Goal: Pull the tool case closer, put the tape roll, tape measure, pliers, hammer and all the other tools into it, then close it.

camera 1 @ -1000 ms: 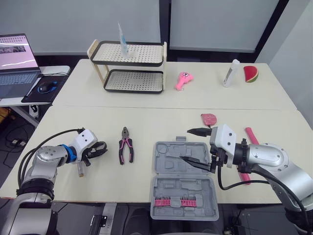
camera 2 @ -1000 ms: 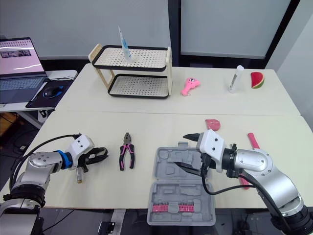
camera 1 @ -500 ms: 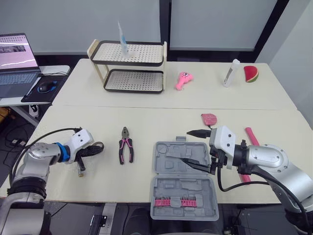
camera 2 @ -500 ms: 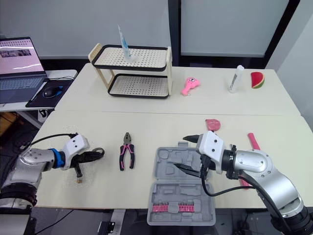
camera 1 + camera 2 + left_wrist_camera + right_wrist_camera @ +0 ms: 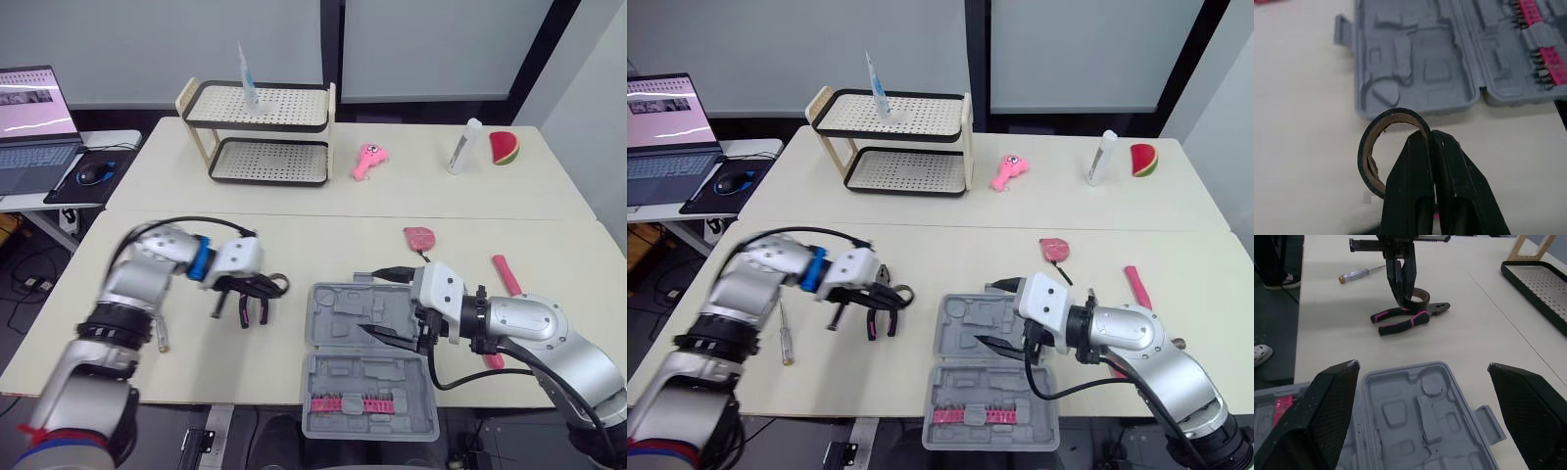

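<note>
My left gripper [image 5: 263, 287] is shut on the rim of a black tape roll [image 5: 1382, 142] and holds it just above the pink-handled pliers [image 5: 880, 321], left of the open grey tool case [image 5: 343, 315]. The pliers [image 5: 1410, 319] lie flat under the roll [image 5: 1419, 295]. My right gripper [image 5: 375, 302] stands open over the case's upper half with nothing between its fingers [image 5: 1334, 396]. A pink tape measure [image 5: 418, 238] lies behind the case. A pink-handled hammer [image 5: 506, 273] lies at the right, partly hidden by my right arm. A screwdriver [image 5: 160, 336] rests near the table's left front.
On the far table stand a two-tier rack [image 5: 260, 137], a pink toy [image 5: 368, 160], a white tube [image 5: 462, 145] and a watermelon slice [image 5: 503, 147]. A laptop [image 5: 29, 117] sits on a side desk at the far left. Pink bits line the case's near half [image 5: 353, 403].
My left arm has swung right from the table's left side with the tape roll, leaving the screwdriver behind. It now hangs over the pliers. My right gripper has shifted slightly left.
</note>
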Robot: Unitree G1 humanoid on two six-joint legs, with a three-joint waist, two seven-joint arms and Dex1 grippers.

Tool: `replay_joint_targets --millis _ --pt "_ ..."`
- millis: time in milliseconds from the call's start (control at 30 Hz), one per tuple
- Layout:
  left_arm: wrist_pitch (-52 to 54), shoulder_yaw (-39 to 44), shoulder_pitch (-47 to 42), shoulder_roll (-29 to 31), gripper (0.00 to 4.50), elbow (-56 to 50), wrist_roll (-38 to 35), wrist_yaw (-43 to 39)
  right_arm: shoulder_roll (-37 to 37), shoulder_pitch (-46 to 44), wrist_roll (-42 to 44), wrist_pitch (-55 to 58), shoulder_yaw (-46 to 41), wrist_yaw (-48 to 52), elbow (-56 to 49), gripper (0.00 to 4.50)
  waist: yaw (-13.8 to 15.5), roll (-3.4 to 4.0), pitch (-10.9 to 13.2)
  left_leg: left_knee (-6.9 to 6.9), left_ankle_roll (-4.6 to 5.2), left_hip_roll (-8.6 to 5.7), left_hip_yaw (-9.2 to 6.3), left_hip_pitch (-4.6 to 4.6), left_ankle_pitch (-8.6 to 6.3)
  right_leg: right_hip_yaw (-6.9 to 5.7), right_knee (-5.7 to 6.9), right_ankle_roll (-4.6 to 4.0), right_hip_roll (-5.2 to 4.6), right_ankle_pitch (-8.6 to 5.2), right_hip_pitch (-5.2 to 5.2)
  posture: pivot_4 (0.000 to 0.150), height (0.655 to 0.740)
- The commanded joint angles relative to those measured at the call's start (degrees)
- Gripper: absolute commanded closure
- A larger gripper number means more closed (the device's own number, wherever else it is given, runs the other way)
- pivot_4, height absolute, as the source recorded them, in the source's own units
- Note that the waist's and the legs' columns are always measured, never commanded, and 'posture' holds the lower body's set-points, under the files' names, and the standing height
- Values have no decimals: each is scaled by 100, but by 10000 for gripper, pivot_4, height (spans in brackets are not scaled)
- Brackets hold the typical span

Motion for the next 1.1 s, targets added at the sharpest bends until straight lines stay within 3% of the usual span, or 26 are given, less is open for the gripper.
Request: replay_joint_targets --millis 33,467,1100 --pt "-345 -298 -272 -345 44894 149 262 162 -72 57 -185 -38 44 -75 -184 0 2 0 0 2 0 -1 0 -2 0 0 0 0 0 0 0 1500 7400" --pt "-1057 -664 -895 -1400 44894 1958 1025 1000 -72 214 -233 472 -107 -343 -620 0 0 -2 1 6 0 -1 -7 -8 0 -2 -1 0 7 0 -3 1500 7400" --pt "-1314 -763 -915 -1524 44894 2407 1370 1110 10 164 -159 683 -116 -462 -723 0 0 -2 1 7 -13 -3 -9 -10 8 -2 -1 0 7 0 -2 1500 7400"
